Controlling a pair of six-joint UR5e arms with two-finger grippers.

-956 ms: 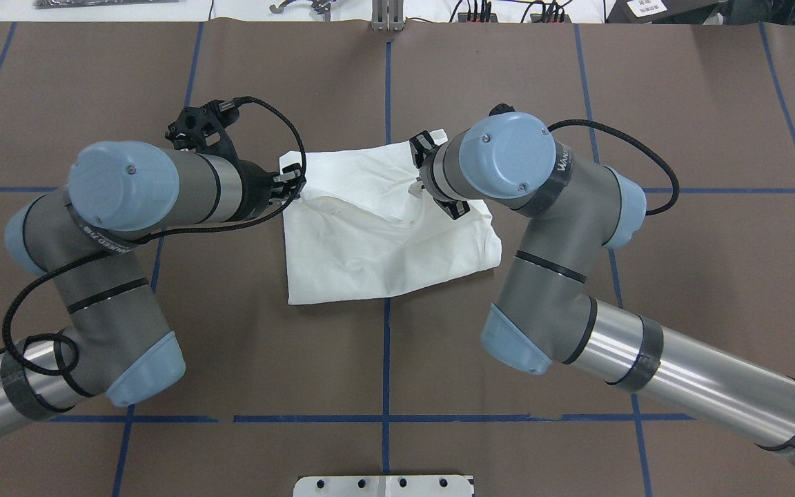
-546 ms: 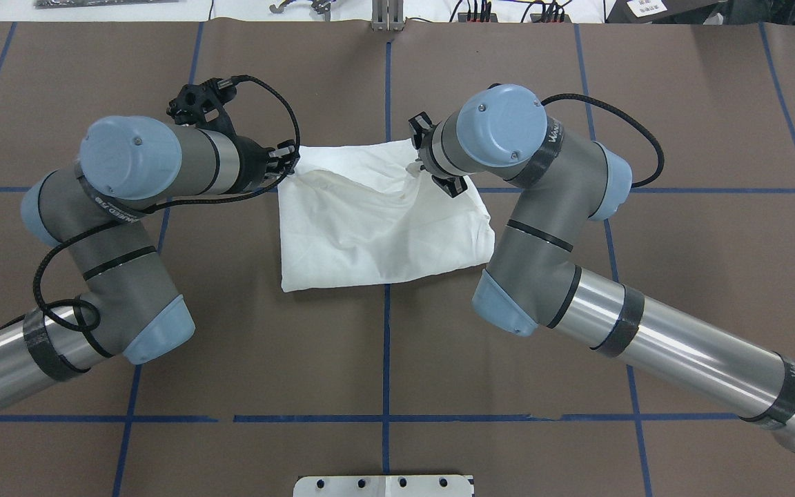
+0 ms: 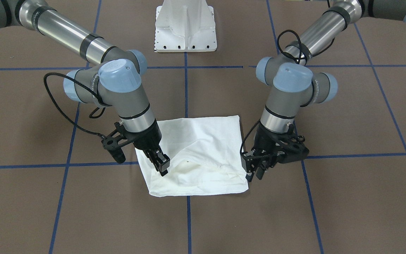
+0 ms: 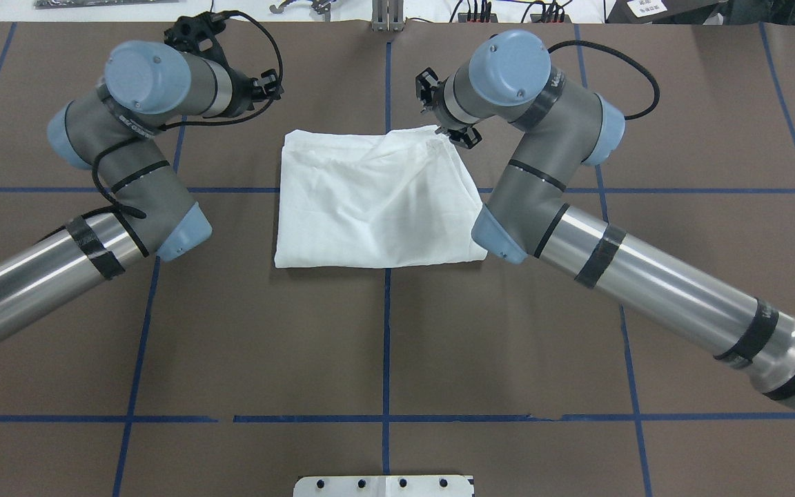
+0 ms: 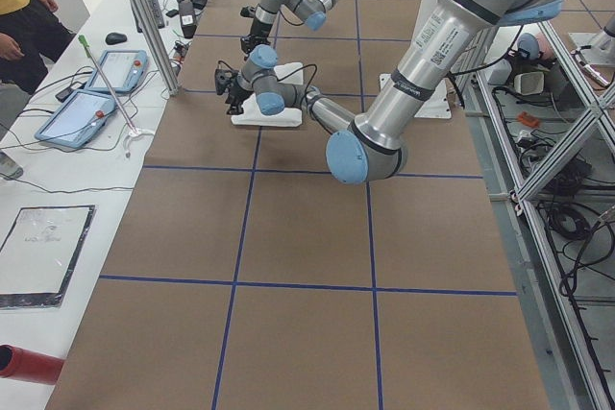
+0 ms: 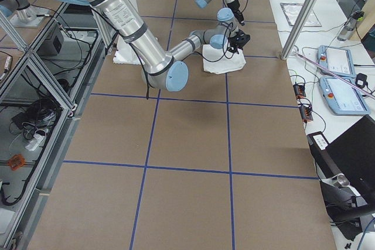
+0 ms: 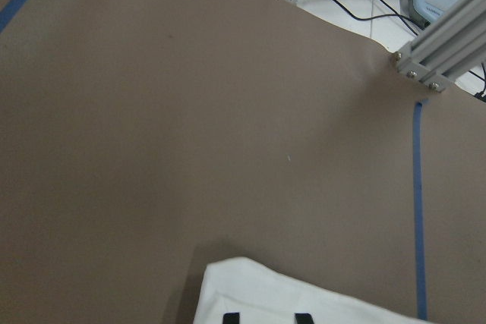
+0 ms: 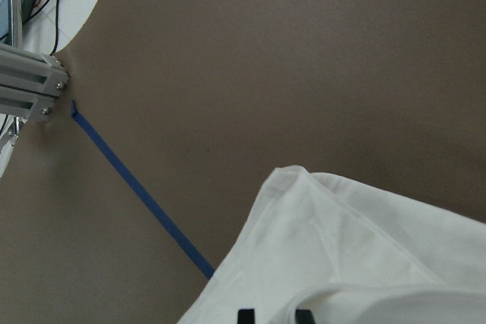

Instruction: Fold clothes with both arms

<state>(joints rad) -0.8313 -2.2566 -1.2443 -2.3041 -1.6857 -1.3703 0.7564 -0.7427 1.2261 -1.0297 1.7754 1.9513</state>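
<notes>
The white shirt [image 4: 370,207] lies folded into a flat rectangle on the brown table, also in the front view [image 3: 196,151]. My left gripper [image 4: 270,84] hovers open just above the shirt's far left corner [image 7: 304,297], fingers apart with nothing between them [image 3: 254,174]. My right gripper [image 4: 428,86] hangs open over the far right corner [image 8: 364,263], its tips [image 3: 162,165] a little inside the cloth's edge. No printed text or collar shows on the side facing up.
A white pedestal base [image 3: 185,31] stands at the robot's side of the table. Blue tape lines [image 4: 386,345] grid the brown mat. An aluminium post [image 4: 387,17] stands at the far edge. Tablets [image 5: 96,93] and a person [image 5: 24,7] are beyond the far edge.
Both arms swept toward the far edge, pulling the shirt's upper layer over so that it now lies flat. Both grippers came down a little and let go of the cloth.
</notes>
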